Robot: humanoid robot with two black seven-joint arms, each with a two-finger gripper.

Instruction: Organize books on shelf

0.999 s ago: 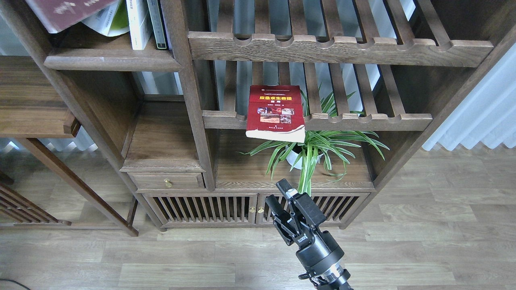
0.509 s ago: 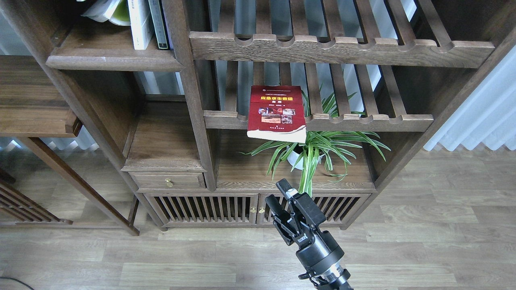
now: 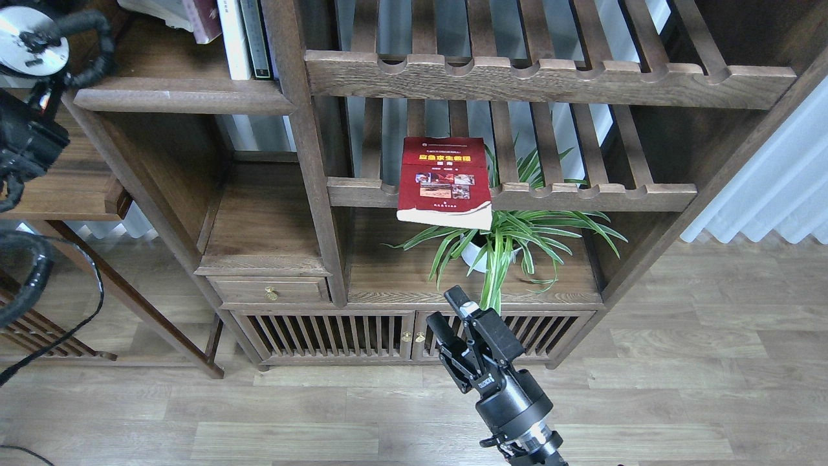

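Note:
The red book (image 3: 443, 184) with a yellow title and small photos lies flat on the lower slatted rack, its bottom edge overhanging the notched front rail. The shelf (image 3: 181, 97) is the solid board at top left. On it a maroon book (image 3: 202, 10) stands against a white book (image 3: 228, 39) and a dark green one (image 3: 257, 39); a pale book edge (image 3: 152, 5) lies to their left, and no yellow-green cover shows. My right gripper (image 3: 446, 312) is open and empty, low in front of the cabinet. My left arm (image 3: 26, 136) shows at the left edge; its gripper is out of view.
A potted spider plant (image 3: 498, 239) stands on the cabinet top under the red book. An upper slatted rack (image 3: 543, 77) spans the top. A small drawer (image 3: 268, 291) and slatted cabinet doors (image 3: 323, 336) are below. White curtain (image 3: 770, 188) at right.
The maroon book, tilted at top left a second ago, now stands beside the white book. My left arm has come into view at the left edge. The right arm has not moved.

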